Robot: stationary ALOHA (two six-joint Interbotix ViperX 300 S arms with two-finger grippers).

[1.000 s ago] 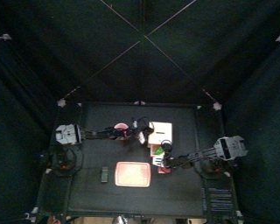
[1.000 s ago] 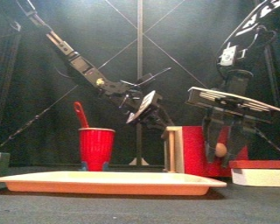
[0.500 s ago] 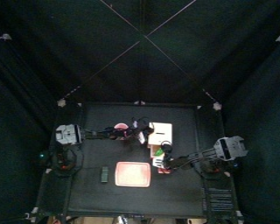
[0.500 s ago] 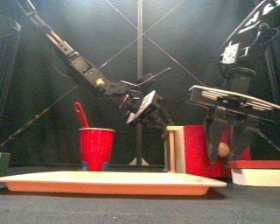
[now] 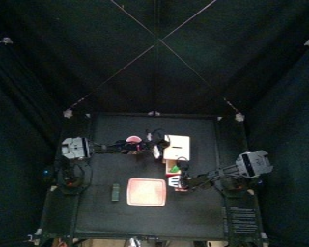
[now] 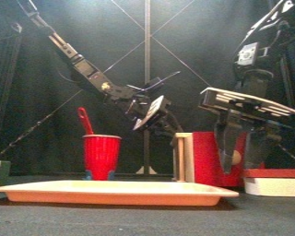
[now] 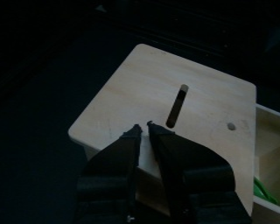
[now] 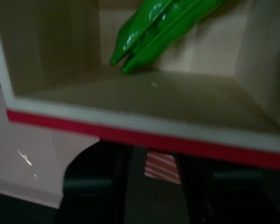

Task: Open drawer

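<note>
A: What changed at the right gripper [image 6: 249, 155]?

B: Its jaws, partly open half a second ago, now stand wider open at the red-fronted, pale wooden drawer [image 8: 143, 83], pulled out toward the table's right edge.

A: And the left gripper [image 7: 146, 131]?

B: Nearly closed, holding nothing, above the cream-white cabinet top [image 7: 166, 105]. The drawer appears open.

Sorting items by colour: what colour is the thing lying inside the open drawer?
Bright green, best seen in the right wrist view.
</note>
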